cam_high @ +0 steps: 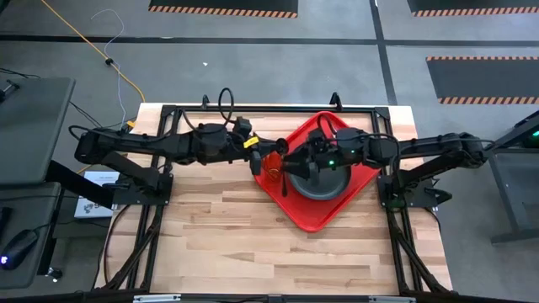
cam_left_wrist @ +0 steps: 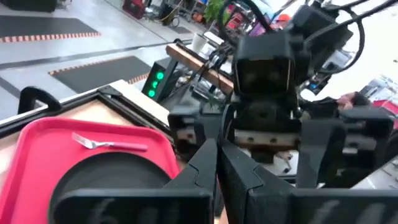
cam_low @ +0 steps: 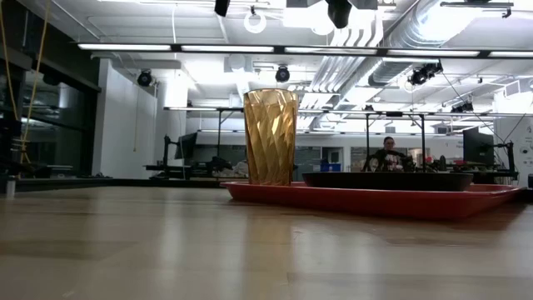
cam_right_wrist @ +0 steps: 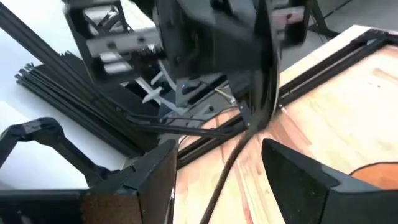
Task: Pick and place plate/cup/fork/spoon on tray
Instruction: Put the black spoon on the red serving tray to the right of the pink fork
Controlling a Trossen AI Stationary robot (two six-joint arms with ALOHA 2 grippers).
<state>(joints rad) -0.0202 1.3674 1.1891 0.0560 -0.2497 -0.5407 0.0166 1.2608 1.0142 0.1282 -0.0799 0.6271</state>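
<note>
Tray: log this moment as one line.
tray: plate, cup, fork on it | left gripper: shut, by cup | right gripper: open, over tray

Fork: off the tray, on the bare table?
No. In the left wrist view the fork lies on the tray, beside the plate.

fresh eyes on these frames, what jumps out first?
The bright red tray, turned diamond-wise on the right half of the wooden table, with both arms meeting above it. On it stand the amber cup, at its left corner, and the black plate beside it. A red-handled fork lies on the tray behind the plate.
</note>
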